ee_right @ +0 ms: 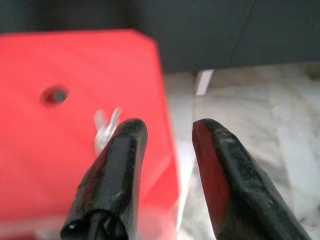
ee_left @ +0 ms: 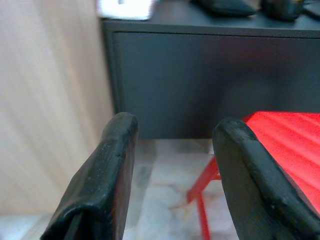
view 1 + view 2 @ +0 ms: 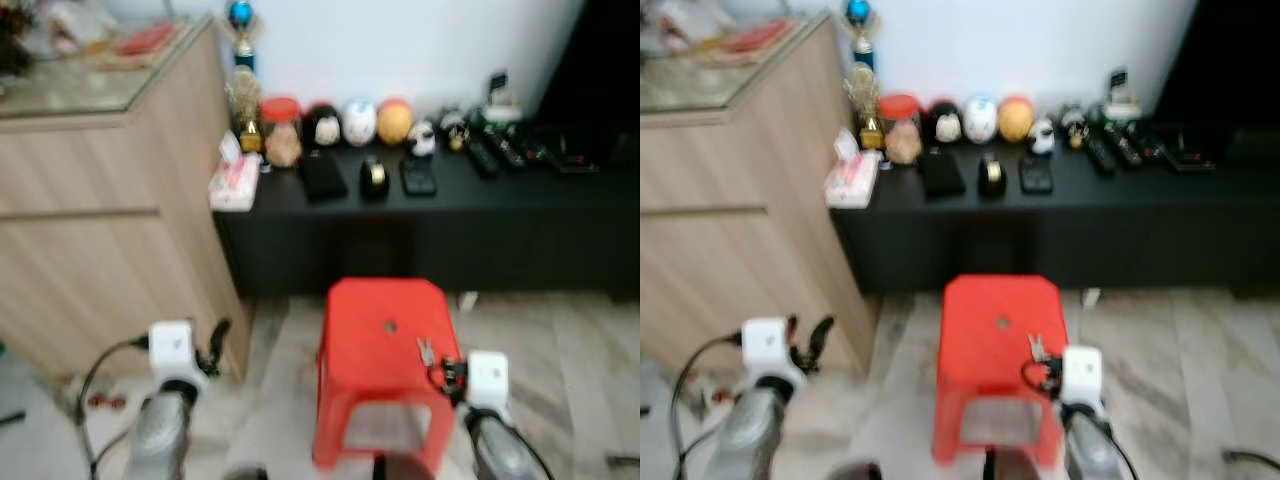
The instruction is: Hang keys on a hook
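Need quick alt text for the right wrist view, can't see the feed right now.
The right gripper, fingers open, hovers over the near right edge of a red stool, with silver keys lying on the seat just beyond its fingertips. Dark cabinet behind.

- We see a red plastic stool (image 3: 385, 345) on the pale marbled floor (image 3: 560, 350).
- Behind it runs a low black cabinet (image 3: 430, 235), its top crowded with small ornaments (image 3: 360, 122) and remotes.
- A light wooden sideboard (image 3: 100, 220) stands to our left.
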Controlling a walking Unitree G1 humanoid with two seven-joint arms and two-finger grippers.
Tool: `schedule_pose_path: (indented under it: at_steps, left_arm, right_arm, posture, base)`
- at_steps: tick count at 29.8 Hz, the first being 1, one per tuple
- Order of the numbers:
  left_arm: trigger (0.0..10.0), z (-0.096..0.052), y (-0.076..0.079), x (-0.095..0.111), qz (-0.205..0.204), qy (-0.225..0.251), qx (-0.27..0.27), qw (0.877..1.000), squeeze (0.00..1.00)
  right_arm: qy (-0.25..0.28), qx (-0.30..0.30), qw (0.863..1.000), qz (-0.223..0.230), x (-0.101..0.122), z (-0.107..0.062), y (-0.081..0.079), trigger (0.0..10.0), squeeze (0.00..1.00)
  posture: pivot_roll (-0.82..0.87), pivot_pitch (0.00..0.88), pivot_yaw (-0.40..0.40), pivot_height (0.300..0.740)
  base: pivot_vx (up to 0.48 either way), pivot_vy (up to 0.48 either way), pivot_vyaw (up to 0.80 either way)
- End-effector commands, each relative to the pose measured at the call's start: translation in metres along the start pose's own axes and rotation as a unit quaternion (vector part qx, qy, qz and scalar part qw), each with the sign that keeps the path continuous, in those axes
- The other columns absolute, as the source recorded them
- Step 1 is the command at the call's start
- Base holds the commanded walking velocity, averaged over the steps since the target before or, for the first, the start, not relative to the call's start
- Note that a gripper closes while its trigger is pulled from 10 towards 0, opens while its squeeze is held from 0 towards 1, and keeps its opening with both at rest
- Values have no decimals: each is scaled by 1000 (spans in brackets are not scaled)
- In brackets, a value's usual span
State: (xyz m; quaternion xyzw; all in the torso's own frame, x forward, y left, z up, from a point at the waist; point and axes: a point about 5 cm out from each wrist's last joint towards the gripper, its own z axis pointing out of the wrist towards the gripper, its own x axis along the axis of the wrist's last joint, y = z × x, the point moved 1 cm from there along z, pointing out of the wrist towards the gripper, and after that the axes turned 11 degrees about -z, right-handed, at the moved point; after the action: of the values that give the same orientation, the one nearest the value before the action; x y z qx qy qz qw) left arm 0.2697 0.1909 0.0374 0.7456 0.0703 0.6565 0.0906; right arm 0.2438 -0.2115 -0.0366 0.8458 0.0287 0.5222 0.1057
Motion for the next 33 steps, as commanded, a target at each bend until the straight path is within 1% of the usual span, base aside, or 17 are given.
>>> schedule_pose_path:
  at_steps: [1, 4, 8, 11, 15, 20, 24, 28, 33]
  left_arm:
    - [10000, -3, -13, 4, 12, 1, 17, 1000, 0]
    - [10000, -3, -14, 4, 12, 2, 19, 1000, 0]
    - [10000, -3, -15, 3, 14, 0, 23, 1000, 0]
    - [10000, -4, -15, 2, 14, -3, 23, 1000, 0]
    - [10000, -4, -16, 2, 14, -4, 25, 1000, 0]
    - [10000, -4, -16, 1, 13, -3, 26, 1000, 0]
    - [10000, -4, -15, 1, 13, -4, 25, 1000, 0]
    - [10000, -4, -15, 1, 14, -5, 25, 1000, 0]
    - [10000, -5, -16, 1, 15, -5, 26, 1000, 0]
  right_arm:
    - [10, 11, 1000, 9, 9, 4, -11, 10000, 0]
    - [9, 11, 1000, 8, 8, 4, -12, 10000, 0]
    - [-2, 19, 1000, 7, 5, 3, -14, 10000, 0]
    - [-10, 36, 999, -4, 3, 3, -18, 10000, 0]
    - [-27, 35, 999, -10, 2, 5, -17, 10000, 0]
    - [-5, 26, 1000, -2, 12, 10, -12, 10000, 0]
    - [-5, 31, 999, -4, 17, 13, -13, 10000, 0]
    - [-10, 33, 999, -7, 15, 12, -14, 10000, 0]
    - [-1, 40, 999, -3, 15, 10, -17, 10000, 0]
  posture:
    - [-101, 0, -17, 638]
    - [-100, 0, -17, 638]
    - [-99, 3, -17, 638]
    - [-98, 7, -16, 638]
    - [-98, 15, -15, 638]
    - [-97, 18, -16, 638]
    - [-97, 24, -15, 633]
    - [-94, 28, -14, 608]
    - [-93, 34, -11, 604]
  base:
    - [386, 0, 0]
    - [372, 0, 0]
    - [0, 0, 0]
    - [0, 0, 0]
    - [0, 0, 0]
    - [0, 0, 0]
    - [0, 0, 0]
    - [0, 0, 0]
    - [0, 0, 0]
